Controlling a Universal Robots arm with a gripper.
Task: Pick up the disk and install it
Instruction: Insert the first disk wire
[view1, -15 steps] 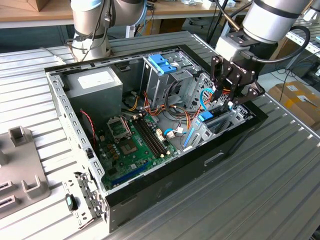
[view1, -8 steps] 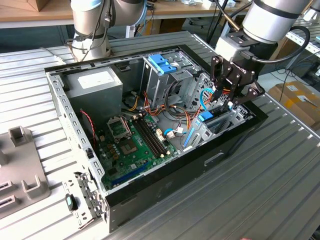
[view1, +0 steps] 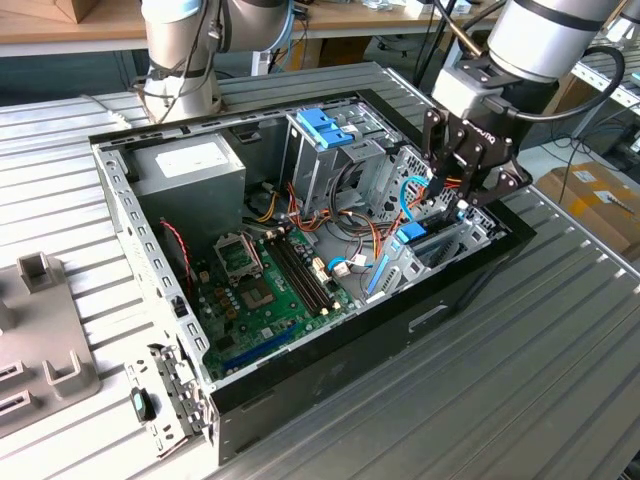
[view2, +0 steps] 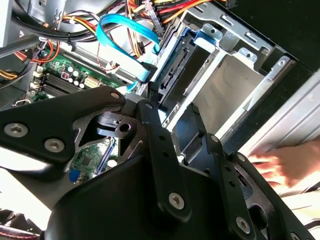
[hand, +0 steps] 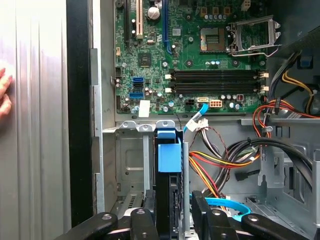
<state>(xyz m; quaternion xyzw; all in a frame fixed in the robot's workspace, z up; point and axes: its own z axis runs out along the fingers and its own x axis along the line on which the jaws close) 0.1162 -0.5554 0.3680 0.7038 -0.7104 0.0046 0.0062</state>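
The disk (hand: 169, 156) stands on edge in the drive bay at the front of the open computer case (view1: 300, 375), its light-blue rail (view1: 412, 233) facing up. Its connector edge (view2: 174, 75) shows in the second wrist view. My gripper (view1: 450, 205) hangs over the bay at the exterior view's right. Its black fingers (hand: 150, 220) straddle the disk's near end, one on each flat side. The gripper (hand: 174, 220) (view2: 172, 117) is not yet shut on the disk.
Orange, red and black cables (hand: 225, 160) and a blue data cable (view2: 122, 32) run beside the bay. The motherboard (view1: 265, 290) lies mid-case, with a grey power supply (view1: 190, 170) and a blue-topped drive cage (view1: 325, 130) behind. A person's hand (view2: 280, 167) rests on the table by the case.
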